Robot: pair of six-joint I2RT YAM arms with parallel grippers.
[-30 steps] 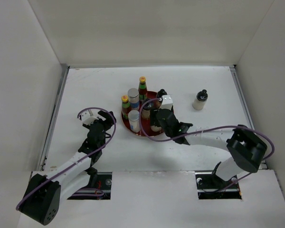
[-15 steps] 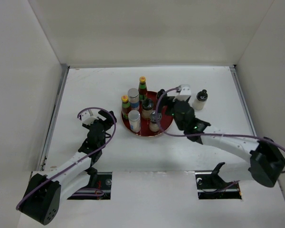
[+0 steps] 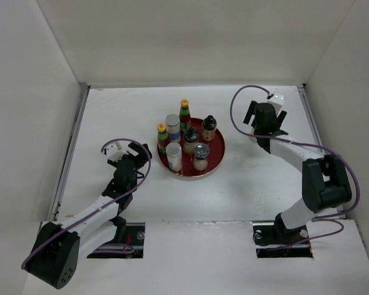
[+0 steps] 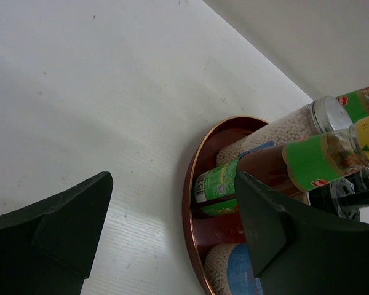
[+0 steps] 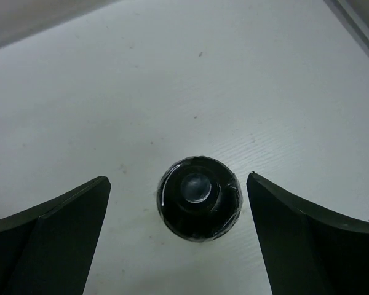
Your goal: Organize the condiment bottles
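Observation:
Several condiment bottles stand on the round red plate (image 3: 218,153): two green-red ones with yellow caps (image 3: 184,114) (image 3: 163,136), two pale shakers (image 3: 173,126) (image 3: 174,156), two black-capped cruets (image 3: 210,126) (image 3: 190,140) and a silver-topped one (image 3: 201,153). A lone black-capped bottle (image 5: 198,198) stands on the table to the right, seen from straight above. My right gripper (image 5: 176,179) (image 3: 264,118) hovers over it, open, a finger on each side and touching nothing. My left gripper (image 3: 130,154) (image 4: 173,184) is open and empty, just left of the plate's rim (image 4: 194,203).
White walls close in the table on the left, back and right. The right wall's metal edge strip (image 5: 357,24) runs well to the right of the lone bottle. In the left wrist view a green-labelled bottle (image 4: 224,184) and a shaker (image 4: 283,129) stand nearest the fingers.
My right arm has left the plate, swung to the far right and opened wide above the lone bottle. The left arm has stayed put.

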